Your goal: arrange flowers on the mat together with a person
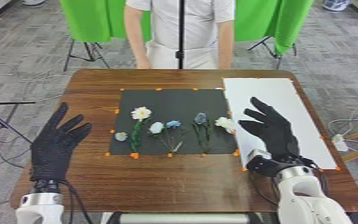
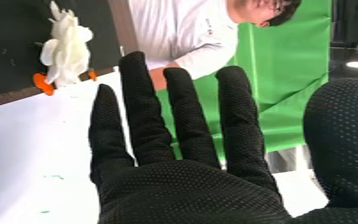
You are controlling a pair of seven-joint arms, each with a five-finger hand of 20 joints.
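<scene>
Several flowers lie on the dark mat [image 1: 175, 100], their heads mostly toward its far edge and their stems toward its near edge. The rightmost white flower [image 1: 224, 122] sits at the mat's right edge, close to the white sheet [image 1: 264, 90]. Toward the middle, another white flower [image 1: 156, 127] and a blue flower [image 1: 173, 124] lie side by side with their stems close together. Near the left edge we see a small pale flower [image 1: 120, 136], beside the tall white flower [image 1: 141, 113].

The right robot hand [image 1: 275, 136] is open, fingers straight, gripping nothing, over the white sheet and near that rightmost bloom. We judge this the likeliest trouble spot: a low sweep leftward could brush the petals and roll the head off its place. Lifting one of the middle pair might drag its neighbour, because the stems lie so close. Fingers sliding along the mat's border could also snag the orange tape [image 1: 135, 155].

For moving, we would raise the hand first and swing it over the sheet, toward the counter's [image 1: 175, 185] far right corner, where the flowers are well apart from its path. The left robot hand [image 1: 51, 152], also open and holding nothing, is between the mat and the counter's left edge; there we would keep sideways moves small.
</scene>
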